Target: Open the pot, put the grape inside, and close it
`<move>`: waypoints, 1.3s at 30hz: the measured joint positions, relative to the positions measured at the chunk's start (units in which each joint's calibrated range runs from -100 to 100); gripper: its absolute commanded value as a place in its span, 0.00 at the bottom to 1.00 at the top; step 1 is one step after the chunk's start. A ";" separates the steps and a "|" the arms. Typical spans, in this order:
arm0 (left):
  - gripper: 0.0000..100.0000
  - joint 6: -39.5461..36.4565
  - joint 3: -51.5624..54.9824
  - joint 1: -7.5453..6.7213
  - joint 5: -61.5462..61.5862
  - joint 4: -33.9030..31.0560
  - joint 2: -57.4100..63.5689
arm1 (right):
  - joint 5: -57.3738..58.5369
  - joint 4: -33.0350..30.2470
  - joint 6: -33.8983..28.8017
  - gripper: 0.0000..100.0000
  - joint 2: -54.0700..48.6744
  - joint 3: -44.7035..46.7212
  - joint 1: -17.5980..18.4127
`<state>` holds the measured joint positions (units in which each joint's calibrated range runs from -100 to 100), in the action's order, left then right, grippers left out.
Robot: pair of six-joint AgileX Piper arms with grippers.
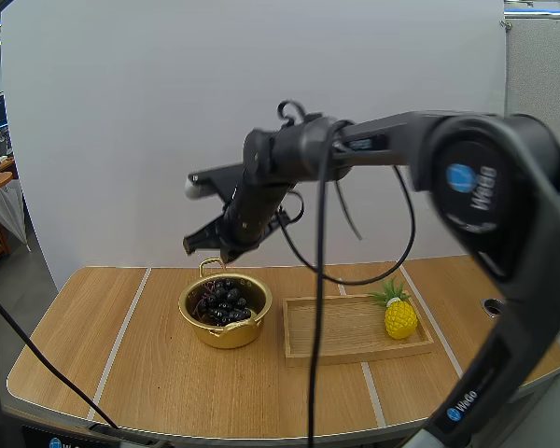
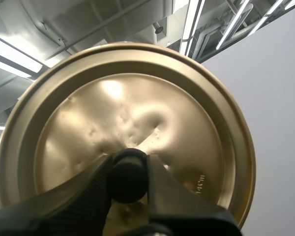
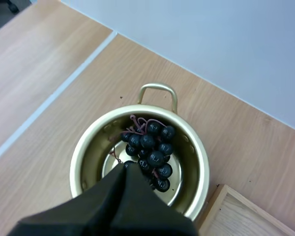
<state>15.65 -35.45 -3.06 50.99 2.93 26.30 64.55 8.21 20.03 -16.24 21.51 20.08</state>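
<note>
One grape bunch (image 3: 150,147), stem toward handle (image 3: 158,91)

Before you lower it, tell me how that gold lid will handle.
The lid looks thin and dented, so probably light and easily bent. The left end effector pinches only its small round knob, so it might pivot or slip.

You see a brass-gold pot (image 1: 229,334) holding near-black grapes (image 1: 224,301) on a reddish-brown stem. The lid (image 2: 123,113) is the same dull gold and its knob (image 2: 129,182) is black, matching the black left tool (image 2: 129,164) and right tool (image 3: 125,169). The bench (image 1: 75,327) is pale wood crossed by whitish stripes, the tray (image 1: 336,327) is light wood, and the pineapple (image 1: 399,319) is yellow with a green crown.
</note>
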 measured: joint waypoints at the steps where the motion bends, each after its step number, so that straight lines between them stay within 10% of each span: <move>1: 0.00 0.00 0.00 0.00 0.00 0.00 0.00 | 1.40 0.00 -0.22 0.00 -2.09 0.00 0.00; 23: 0.00 0.00 0.00 0.00 0.00 0.00 0.00 | 28.52 -3.34 -4.25 0.00 -37.79 0.00 -3.31; 39: 0.00 -0.08 -0.10 0.00 4.51 0.00 0.42 | 31.57 -0.86 -4.25 0.00 -45.01 1.50 -5.58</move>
<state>15.58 -35.55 -3.06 55.50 2.93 26.72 96.11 7.36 15.78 -61.25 23.01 14.51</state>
